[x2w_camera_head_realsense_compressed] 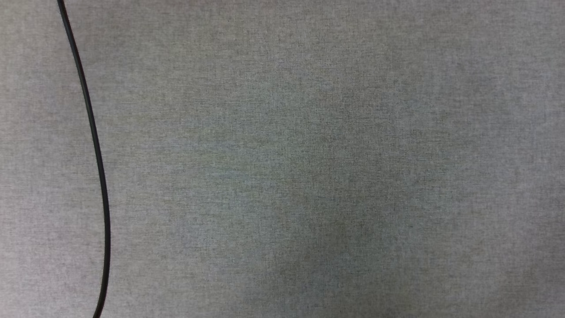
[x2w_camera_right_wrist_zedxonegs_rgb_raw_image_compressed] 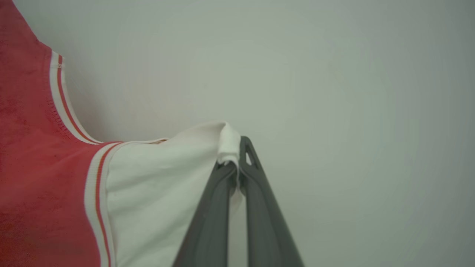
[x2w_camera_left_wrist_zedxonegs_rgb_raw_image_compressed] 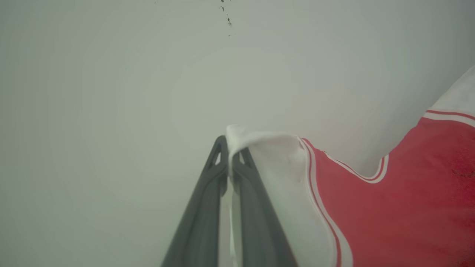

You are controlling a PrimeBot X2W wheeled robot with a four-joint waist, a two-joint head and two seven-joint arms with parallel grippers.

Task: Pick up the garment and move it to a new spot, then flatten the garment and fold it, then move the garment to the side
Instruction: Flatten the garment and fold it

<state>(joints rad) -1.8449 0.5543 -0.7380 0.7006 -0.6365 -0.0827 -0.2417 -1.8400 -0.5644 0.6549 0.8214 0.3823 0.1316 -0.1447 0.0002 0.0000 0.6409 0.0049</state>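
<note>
The garment (x2w_camera_left_wrist_zedxonegs_rgb_raw_image_compressed: pixel 389 207) is a red jersey with white sleeves and red-and-white striped trim. In the left wrist view my left gripper (x2w_camera_left_wrist_zedxonegs_rgb_raw_image_compressed: pixel 230 152) is shut on the edge of one white sleeve, with the red body hanging off to the right. In the right wrist view my right gripper (x2w_camera_right_wrist_zedxonegs_rgb_raw_image_compressed: pixel 235 152) is shut on the edge of the other white sleeve, and the garment (x2w_camera_right_wrist_zedxonegs_rgb_raw_image_compressed: pixel 33 178) spreads to the left. A plain pale wall lies behind the cloth in both wrist views. The neckline dips between the two held sleeves.
The head view looks down on a grey woven surface (x2w_camera_head_realsense_compressed: pixel 309 168). A thin black cable (x2w_camera_head_realsense_compressed: pixel 95 141) runs down its left side in a long curve.
</note>
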